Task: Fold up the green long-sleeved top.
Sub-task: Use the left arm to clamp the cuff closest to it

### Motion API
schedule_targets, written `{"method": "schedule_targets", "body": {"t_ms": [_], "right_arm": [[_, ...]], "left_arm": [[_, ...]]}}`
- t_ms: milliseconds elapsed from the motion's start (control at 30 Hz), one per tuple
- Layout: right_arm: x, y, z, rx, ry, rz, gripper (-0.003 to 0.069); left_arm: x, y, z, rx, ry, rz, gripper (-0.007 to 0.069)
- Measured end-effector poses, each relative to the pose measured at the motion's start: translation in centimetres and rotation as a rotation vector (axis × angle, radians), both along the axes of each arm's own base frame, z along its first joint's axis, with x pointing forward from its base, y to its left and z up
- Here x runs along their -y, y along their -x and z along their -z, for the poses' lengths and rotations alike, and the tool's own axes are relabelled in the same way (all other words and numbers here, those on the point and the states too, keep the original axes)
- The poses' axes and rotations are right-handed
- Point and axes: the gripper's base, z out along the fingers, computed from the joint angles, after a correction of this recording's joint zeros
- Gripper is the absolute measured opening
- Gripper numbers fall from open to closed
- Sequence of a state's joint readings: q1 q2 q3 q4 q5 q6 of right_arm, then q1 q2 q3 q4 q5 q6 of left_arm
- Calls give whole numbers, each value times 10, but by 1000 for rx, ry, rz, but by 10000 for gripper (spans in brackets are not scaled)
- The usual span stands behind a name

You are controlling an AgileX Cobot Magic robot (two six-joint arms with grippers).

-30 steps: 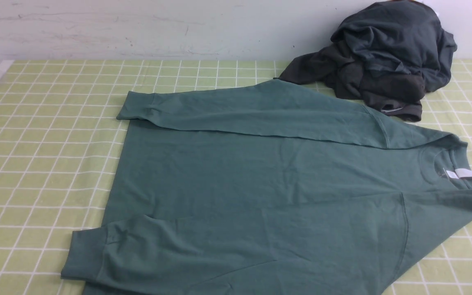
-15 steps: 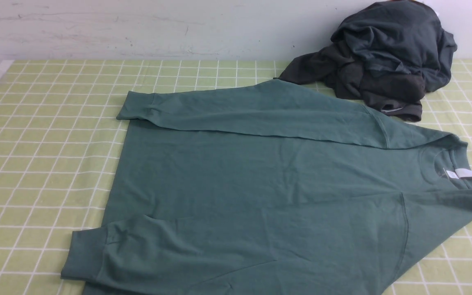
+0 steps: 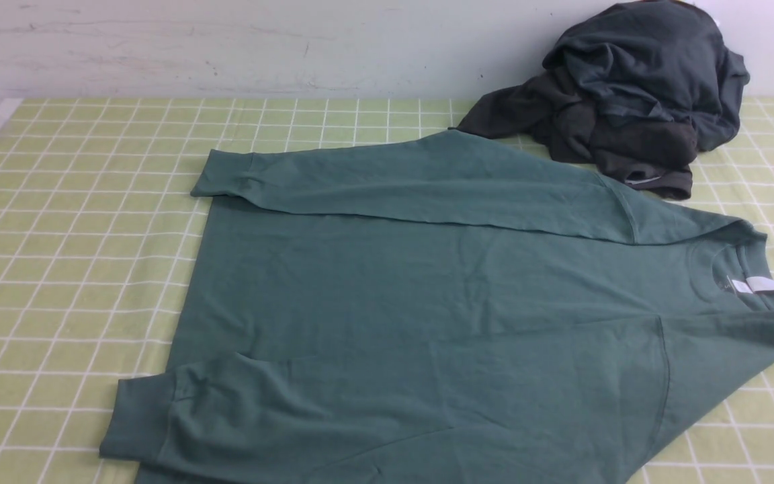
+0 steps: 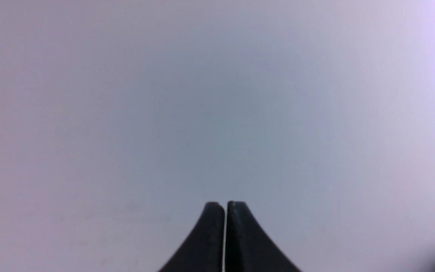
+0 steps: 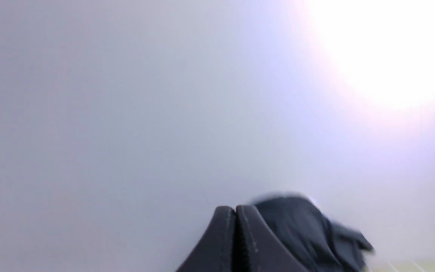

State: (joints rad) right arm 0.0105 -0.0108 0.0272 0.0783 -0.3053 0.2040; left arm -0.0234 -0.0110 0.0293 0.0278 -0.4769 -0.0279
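The green long-sleeved top [image 3: 427, 323] lies flat on the checked cloth, collar and white neck label [image 3: 760, 286] at the right, hem at the left. The far sleeve is folded across the body, its cuff [image 3: 222, 175] at the left. The near sleeve lies along the front edge, its cuff [image 3: 135, 420] at the lower left. Neither gripper shows in the front view. In the left wrist view my left gripper [image 4: 225, 206] is shut and empty, facing a blank wall. In the right wrist view my right gripper [image 5: 235, 209] is shut and empty.
A pile of charcoal and slate-blue garments [image 3: 629, 94] lies at the back right against the wall, touching the top's far shoulder; it also shows blurred in the right wrist view [image 5: 308, 230]. The yellow-green checked cloth [image 3: 71, 255] covers the table, with bare cloth at the left.
A dark part of the left arm at the front view's lower left corner has dropped out of view. The top has not moved.
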Motion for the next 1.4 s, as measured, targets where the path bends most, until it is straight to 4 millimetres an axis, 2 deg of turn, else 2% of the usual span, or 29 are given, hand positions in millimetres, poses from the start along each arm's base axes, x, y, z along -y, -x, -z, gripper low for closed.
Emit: {"method": "schedule_targets", "body": {"t_ms": [67,167,233,300,333,367,400,500,567,600,633,667,733,800,867,967,1033,1067,1167,1267,1400], "right_arm": [[3,9,-14,190,-138,-52,-14],[5,17,-24,323,-214,-92,-14],[5,19,-38,351,-223,-101,-14],[3,17,-61,334,-184,-88,-14],[2,16,-82,318,-128,-67,-14],[2,14,-81,300,-119,-62,-14],[-1,8,-106,235,-34,-29,-14],[-3,-14,-127,76,102,21,-14],[-4,-46,-132,-139,213,50,-14],[-4,-57,-126,-243,237,48,-14],[-4,-59,-126,-249,241,47,-14],[-5,-74,-113,-423,262,25,-14],[-10,-88,-92,-639,288,-26,-14],[-14,-94,-81,-743,298,-60,-14],[-25,-102,-57,-959,358,-144,-14],[-38,-111,-36,-1117,465,-222,-14],[-46,-118,-24,-1179,558,-270,-14],[-47,-119,-22,-1189,566,-275,-14],[-57,-129,-9,-1226,641,-324,-14],[-63,-136,-3,-1238,609,-350,-14],[-66,-137,-1,-1261,548,-378,-14]], "left_arm": [[0,7,-10,129,112,72,-3],[1,13,-29,177,191,154,-3],[2,19,-58,169,193,174,-3],[2,22,-95,121,167,151,-3],[2,17,-112,37,147,119,-3],[2,17,-117,41,144,118,-3],[0,3,-137,-76,106,66,-3],[-1,-26,-147,-233,68,17,-3],[-2,-69,-131,-485,55,-17,-3],[-1,-80,-122,-574,50,-23,-3],[-1,-86,-117,-623,49,-28,-3],[1,-101,-98,-796,39,-34,-3],[7,-115,-70,-1047,14,-27,-3],[13,-120,-56,-1171,-8,-10,-3],[26,-133,-27,-1409,-94,33,-3],[35,-152,-4,-1616,-142,56,8],[40,-171,9,-1723,-131,72,41],[40,-173,9,-1724,-126,74,50],[41,-205,23,-1790,-53,89,150],[33,-231,34,-1822,3,80,246],[21,-251,52,-1875,56,49,315]]}}
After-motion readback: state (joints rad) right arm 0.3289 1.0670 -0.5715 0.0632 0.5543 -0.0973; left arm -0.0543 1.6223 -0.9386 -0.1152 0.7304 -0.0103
